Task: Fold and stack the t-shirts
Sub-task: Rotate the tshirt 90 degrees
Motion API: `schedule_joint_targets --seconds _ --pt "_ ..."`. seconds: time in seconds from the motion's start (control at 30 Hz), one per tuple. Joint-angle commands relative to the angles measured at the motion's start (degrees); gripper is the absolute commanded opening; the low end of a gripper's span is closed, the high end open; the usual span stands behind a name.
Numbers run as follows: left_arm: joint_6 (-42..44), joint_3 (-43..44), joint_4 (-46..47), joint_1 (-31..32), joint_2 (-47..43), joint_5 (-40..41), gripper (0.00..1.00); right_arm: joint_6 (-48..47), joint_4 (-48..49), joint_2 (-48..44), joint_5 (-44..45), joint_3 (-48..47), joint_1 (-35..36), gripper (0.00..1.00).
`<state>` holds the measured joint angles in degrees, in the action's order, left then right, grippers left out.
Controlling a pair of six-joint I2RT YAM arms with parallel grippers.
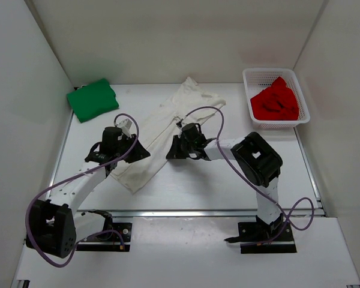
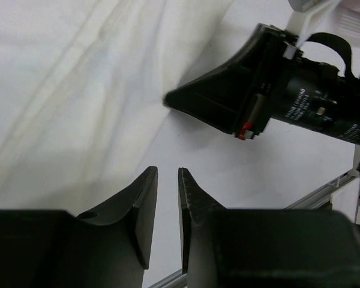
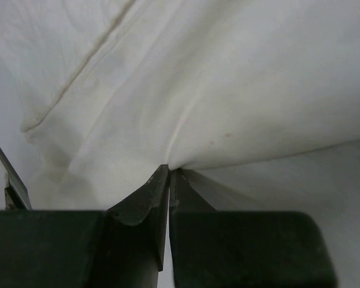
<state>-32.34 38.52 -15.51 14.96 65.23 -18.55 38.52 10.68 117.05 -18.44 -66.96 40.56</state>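
The white t-shirt (image 1: 159, 129) lies folded into a long strip running diagonally across the middle of the table. My right gripper (image 1: 171, 151) is shut on the shirt's right edge, and the cloth (image 3: 228, 90) bunches at the fingertips (image 3: 162, 180). My left gripper (image 1: 143, 153) is raised over the shirt's lower left part, jaws a narrow gap apart with only bare table between them (image 2: 168, 174); the white cloth (image 2: 60, 108) lies just to its left. The green t-shirt (image 1: 92, 99) lies folded at the back left. The red t-shirt (image 1: 276, 102) is crumpled in the basket.
The white mesh basket (image 1: 269, 74) stands at the back right. White walls close in the table at the back and both sides. The right gripper's body (image 2: 258, 96) shows close ahead in the left wrist view. A metal rail (image 1: 198, 212) runs along the near edge.
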Motion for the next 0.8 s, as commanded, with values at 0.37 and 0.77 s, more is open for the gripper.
schedule_joint_targets --seconds 0.37,0.77 --pt "0.7 -3.4 0.3 8.1 2.5 2.3 0.33 -13.4 -20.0 -32.2 -2.3 22.2 -21.4 0.41" --pt "0.4 -12.3 0.9 8.1 1.0 6.0 0.52 -13.6 -10.5 -4.0 8.9 -12.2 -31.2 0.53"
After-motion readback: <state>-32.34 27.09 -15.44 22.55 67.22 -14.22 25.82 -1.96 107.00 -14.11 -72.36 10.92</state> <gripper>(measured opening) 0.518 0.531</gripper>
